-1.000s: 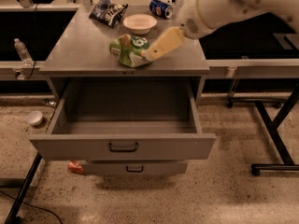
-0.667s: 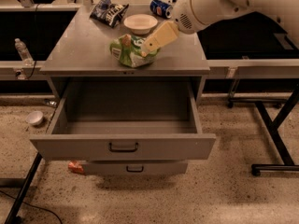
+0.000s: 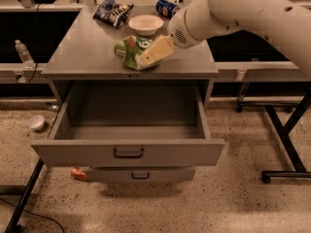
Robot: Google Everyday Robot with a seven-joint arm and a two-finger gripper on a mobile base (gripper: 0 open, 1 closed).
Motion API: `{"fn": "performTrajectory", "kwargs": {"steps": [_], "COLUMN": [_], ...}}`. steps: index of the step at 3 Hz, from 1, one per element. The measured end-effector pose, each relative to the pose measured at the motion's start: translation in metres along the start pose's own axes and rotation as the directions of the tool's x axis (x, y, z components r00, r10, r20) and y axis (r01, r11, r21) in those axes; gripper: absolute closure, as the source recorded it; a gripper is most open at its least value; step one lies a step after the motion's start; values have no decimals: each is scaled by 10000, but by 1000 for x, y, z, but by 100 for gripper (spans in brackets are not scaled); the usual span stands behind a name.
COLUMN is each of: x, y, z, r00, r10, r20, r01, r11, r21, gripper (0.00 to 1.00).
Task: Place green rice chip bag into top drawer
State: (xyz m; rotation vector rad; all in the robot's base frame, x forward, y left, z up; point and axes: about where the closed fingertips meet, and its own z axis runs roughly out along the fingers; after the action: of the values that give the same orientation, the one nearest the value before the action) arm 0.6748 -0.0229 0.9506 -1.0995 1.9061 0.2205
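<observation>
The green rice chip bag [image 3: 127, 52] lies on the grey cabinet top [image 3: 82, 57], near its front edge at the middle. My gripper [image 3: 148, 56] reaches in from the right on the white arm [image 3: 233, 8] and hovers above the bag's right side, partly covering it. The top drawer [image 3: 129, 152] is pulled wide open below the cabinet top, its dark handle at the front centre. Its grey inside shows nothing in it.
A dark chip bag [image 3: 112, 12], a white bowl [image 3: 146, 24] and a blue can [image 3: 166, 7] stand at the back of the cabinet top. A lower drawer [image 3: 141, 174] is slightly open. A water bottle [image 3: 23, 54] stands left. A black table leg [image 3: 286, 144] stands right.
My gripper has moved left and down, from beside the bag's right edge to above its right side. The bag and the drawer have not moved.
</observation>
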Motion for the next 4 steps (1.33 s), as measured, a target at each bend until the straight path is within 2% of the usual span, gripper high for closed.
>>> {"fn": "performTrajectory", "kwargs": {"steps": [1, 2, 3, 4], "x": [10, 17, 21, 26], "y": [3, 0, -1, 2], "z": [42, 66, 90, 103], "r00": [9993, 9956, 9918, 9899], "r10": [239, 736, 978, 1121], "r20": [274, 578, 822, 874], "r01": [-232, -718, -938, -1056], "r11": [9994, 9969, 9943, 9916], "r21": [-250, -330, -513, -748], "gripper": [0, 0, 18, 41]}}
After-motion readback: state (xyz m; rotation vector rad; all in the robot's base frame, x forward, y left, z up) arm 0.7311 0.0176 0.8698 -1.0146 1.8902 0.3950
